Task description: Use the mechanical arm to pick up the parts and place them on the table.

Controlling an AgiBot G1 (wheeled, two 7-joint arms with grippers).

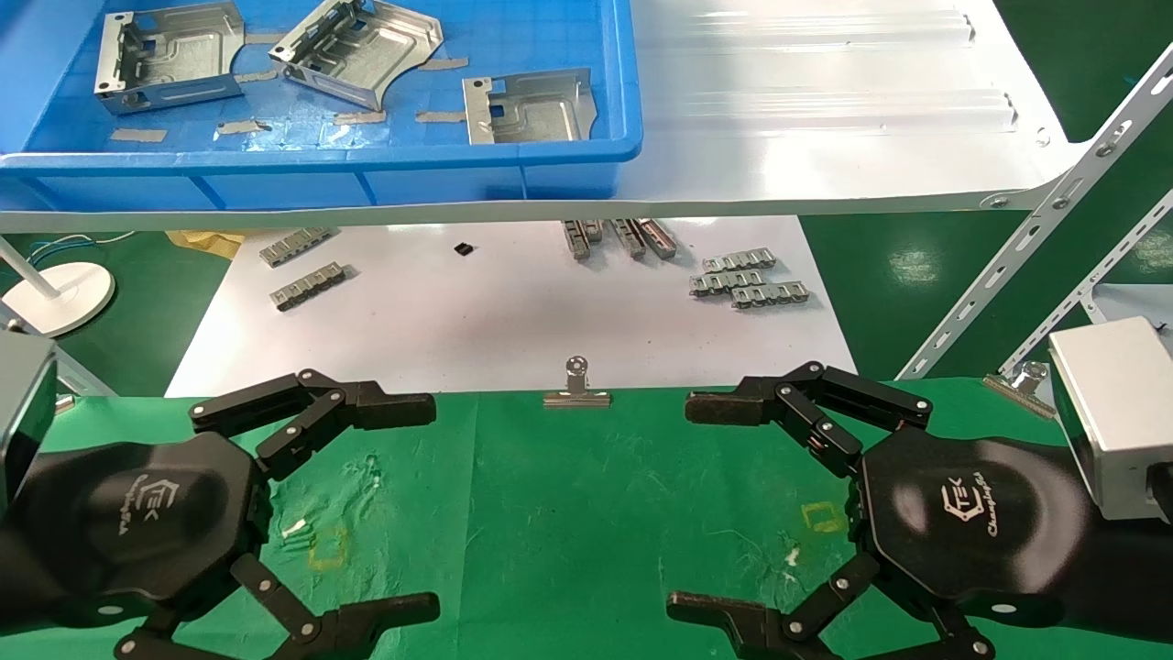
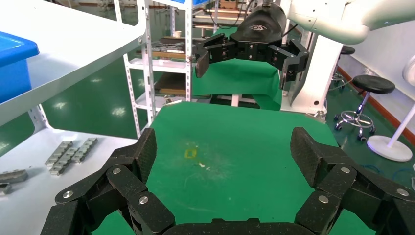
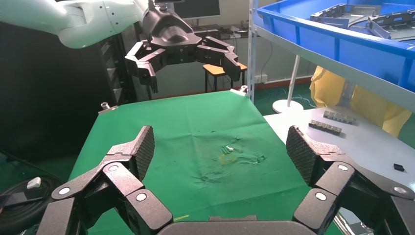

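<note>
Silvery stamped parts, ribbed, holed, flange-edged, lying in blue plastic bin at 11 o'clock on glossy white shelf. Left gripper at 8 o'clock, right gripper at 4 o'clock, fingers spread wide, empty, over wrinkled green cloth table.

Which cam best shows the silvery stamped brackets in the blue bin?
Head view: it looks down into the blue plastic bin, showing all three silvery stamped sheet-metal brackets. Right wrist view catches bracket edges above the rim; left wrist view shows none.
</note>
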